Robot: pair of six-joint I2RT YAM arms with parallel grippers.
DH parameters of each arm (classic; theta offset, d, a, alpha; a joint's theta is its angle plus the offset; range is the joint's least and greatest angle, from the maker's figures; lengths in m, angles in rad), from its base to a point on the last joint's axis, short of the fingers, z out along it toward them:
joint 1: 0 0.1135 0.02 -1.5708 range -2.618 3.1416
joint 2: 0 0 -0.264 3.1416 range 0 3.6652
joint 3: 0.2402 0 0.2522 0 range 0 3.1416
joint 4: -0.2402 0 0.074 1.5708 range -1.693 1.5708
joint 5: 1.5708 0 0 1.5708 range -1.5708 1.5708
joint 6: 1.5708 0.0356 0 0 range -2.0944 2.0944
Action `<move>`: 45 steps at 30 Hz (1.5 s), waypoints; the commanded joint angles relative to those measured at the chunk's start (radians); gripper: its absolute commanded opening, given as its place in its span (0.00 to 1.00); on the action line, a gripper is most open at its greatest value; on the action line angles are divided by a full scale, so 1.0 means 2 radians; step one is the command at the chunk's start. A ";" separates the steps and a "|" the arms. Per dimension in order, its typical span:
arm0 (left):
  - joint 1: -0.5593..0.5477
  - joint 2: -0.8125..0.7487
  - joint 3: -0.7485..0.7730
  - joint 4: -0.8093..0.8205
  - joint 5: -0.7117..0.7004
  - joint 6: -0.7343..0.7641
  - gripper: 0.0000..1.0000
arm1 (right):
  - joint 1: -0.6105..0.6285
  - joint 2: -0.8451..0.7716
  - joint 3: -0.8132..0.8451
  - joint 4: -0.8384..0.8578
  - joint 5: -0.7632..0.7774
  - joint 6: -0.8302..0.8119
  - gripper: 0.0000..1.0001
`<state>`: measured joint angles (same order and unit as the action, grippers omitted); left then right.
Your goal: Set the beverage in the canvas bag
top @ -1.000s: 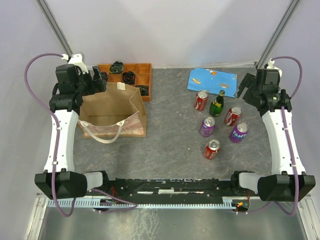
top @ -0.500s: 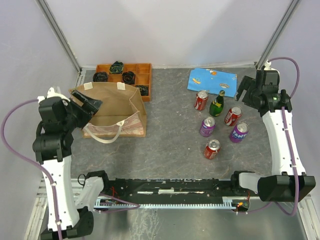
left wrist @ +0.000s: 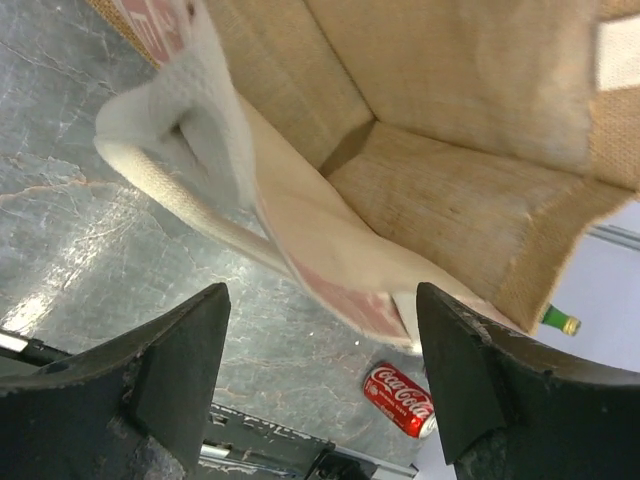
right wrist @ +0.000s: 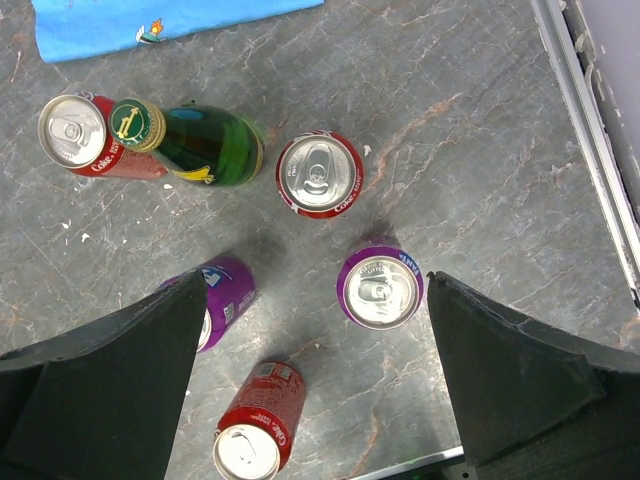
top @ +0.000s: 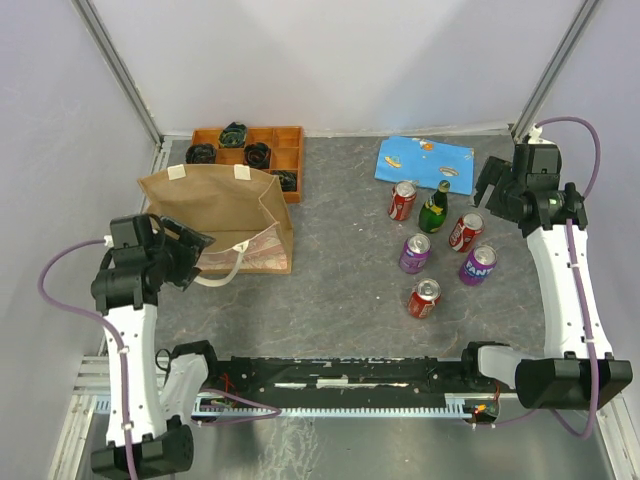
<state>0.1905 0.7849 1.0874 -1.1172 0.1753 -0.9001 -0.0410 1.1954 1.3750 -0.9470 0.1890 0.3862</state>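
Note:
The tan canvas bag (top: 225,205) stands open at the left, its white handle (top: 218,274) hanging over the front. My left gripper (top: 192,248) is open and empty at the bag's front left corner. In the left wrist view the bag's empty inside (left wrist: 450,180) and the handle (left wrist: 170,150) show beyond the gripper (left wrist: 320,400). Several beverages stand at the right: three red cans (top: 424,298), two purple cans (top: 477,264) and a green bottle (top: 434,207). My right gripper (top: 492,183) is open and empty above them, with the purple Fanta can (right wrist: 380,288) inside its span (right wrist: 315,390).
An orange compartment tray (top: 290,145) with dark items sits behind the bag. A blue cloth (top: 425,158) lies at the back right. Metal frame posts rise at both back corners. The arm bases and rail run along the near edge.
My left arm has swung from behind the bag's left side down to its front left corner. The right arm has barely moved. Bag and drinks have not moved.

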 commanded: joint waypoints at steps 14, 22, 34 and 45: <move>-0.038 0.131 0.031 0.060 0.134 0.195 0.03 | 0.001 -0.022 0.014 -0.018 0.017 0.016 0.99; -0.070 0.178 0.086 -0.010 0.219 0.347 0.03 | 0.001 -0.024 0.019 -0.025 0.022 0.016 0.99; -0.217 0.273 0.081 0.107 0.275 0.362 0.03 | 0.001 -0.028 0.024 -0.033 0.033 0.007 0.99; -0.264 0.373 0.168 0.108 0.287 0.432 0.03 | 0.001 -0.033 -0.011 0.008 -0.027 -0.007 0.99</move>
<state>-0.3229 1.5017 1.3422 -0.9619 0.6945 -0.1310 -0.0410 1.1587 1.3746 -1.0035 0.1978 0.3912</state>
